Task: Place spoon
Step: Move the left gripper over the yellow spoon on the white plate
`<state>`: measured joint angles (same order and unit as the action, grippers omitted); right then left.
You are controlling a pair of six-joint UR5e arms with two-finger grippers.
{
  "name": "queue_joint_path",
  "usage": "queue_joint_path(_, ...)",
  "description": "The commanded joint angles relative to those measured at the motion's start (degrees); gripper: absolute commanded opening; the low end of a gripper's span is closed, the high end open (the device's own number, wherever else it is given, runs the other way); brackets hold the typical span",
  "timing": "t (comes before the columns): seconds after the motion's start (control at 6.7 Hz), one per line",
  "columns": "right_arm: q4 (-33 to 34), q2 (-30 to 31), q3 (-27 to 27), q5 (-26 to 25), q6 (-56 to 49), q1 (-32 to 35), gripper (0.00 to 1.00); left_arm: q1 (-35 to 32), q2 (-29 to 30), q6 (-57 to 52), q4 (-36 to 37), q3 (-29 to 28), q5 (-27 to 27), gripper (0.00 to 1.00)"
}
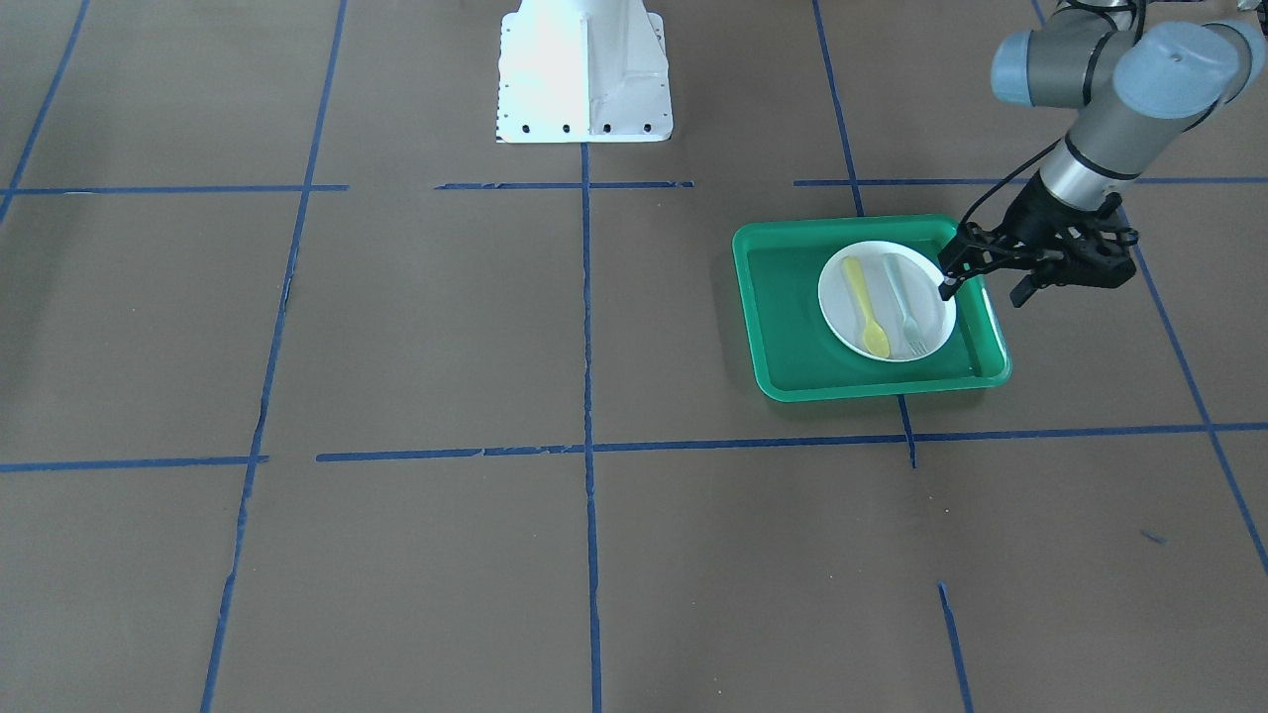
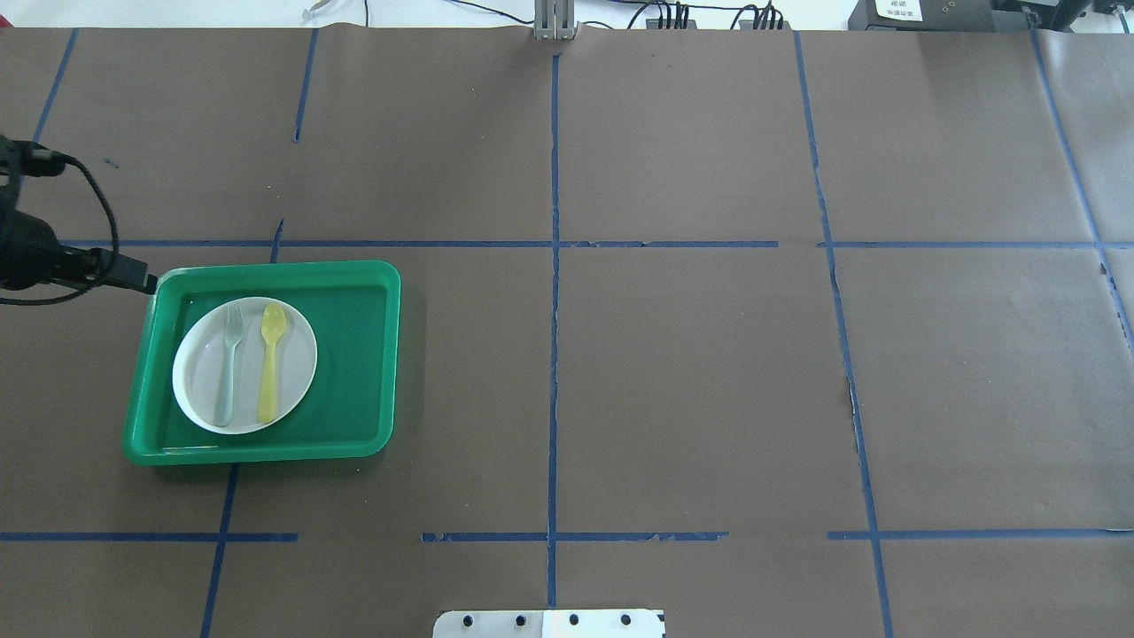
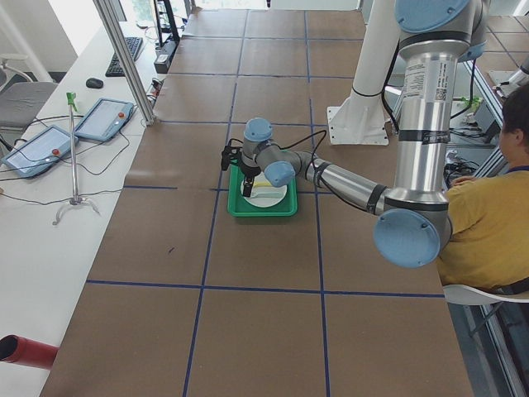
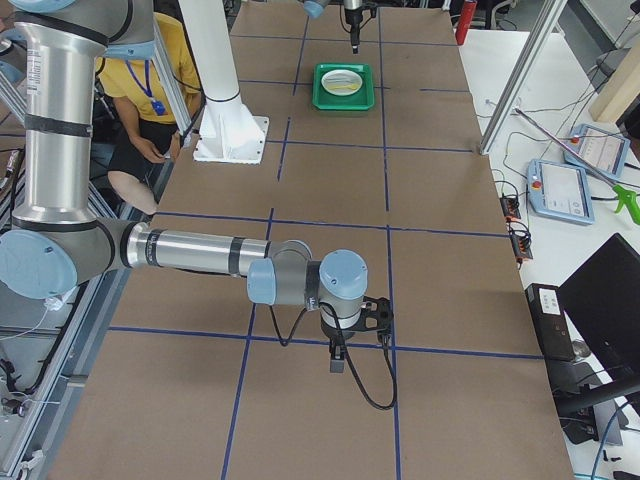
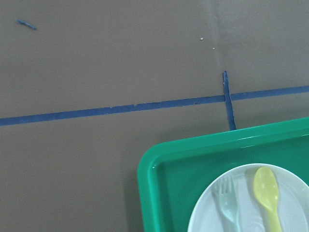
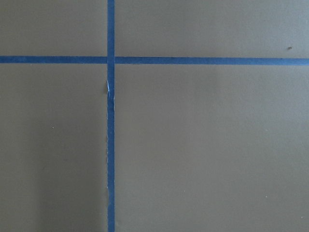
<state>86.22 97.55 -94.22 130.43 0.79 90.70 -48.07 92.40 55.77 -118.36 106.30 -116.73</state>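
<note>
The yellow spoon [image 1: 865, 307] lies on a white plate [image 1: 838, 315] inside a green tray [image 1: 783, 337], beside a pale grey-green fork [image 1: 903, 317]. In the overhead view the spoon [image 2: 270, 361] lies to the right of the fork [image 2: 229, 363]. In the left wrist view the spoon's bowl [image 5: 267, 187] shows at the bottom right. My left gripper [image 1: 984, 290] is open and empty, above the tray's edge next to the plate. My right gripper [image 4: 343, 350] hangs over bare table far from the tray; it is open.
The white robot base [image 1: 584, 69] stands at the middle of the table's robot side. Blue tape lines [image 1: 586, 396] cross the brown table. A seated person [image 3: 488, 215] is beside the table on the robot's side.
</note>
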Motion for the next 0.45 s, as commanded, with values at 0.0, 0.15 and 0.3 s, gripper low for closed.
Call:
queue_joint_path(0.0,0.00,0.00,0.00,0.00,0.00,0.00,1.00,6.39,3.12,7.65,0.06,-2.13,4.75,1.00)
queue_joint_path(0.15,0.00,0.00,0.00,0.00,0.00,0.00,1.00,8.15,4.62,9.34,0.06,-4.15,6.76,1.00)
queue_joint_path(0.3,-0.08,0.00,0.00,0.00,0.00,0.00,1.00,8.95,5.24,10.31,0.06,-5.04,6.96,1.00)
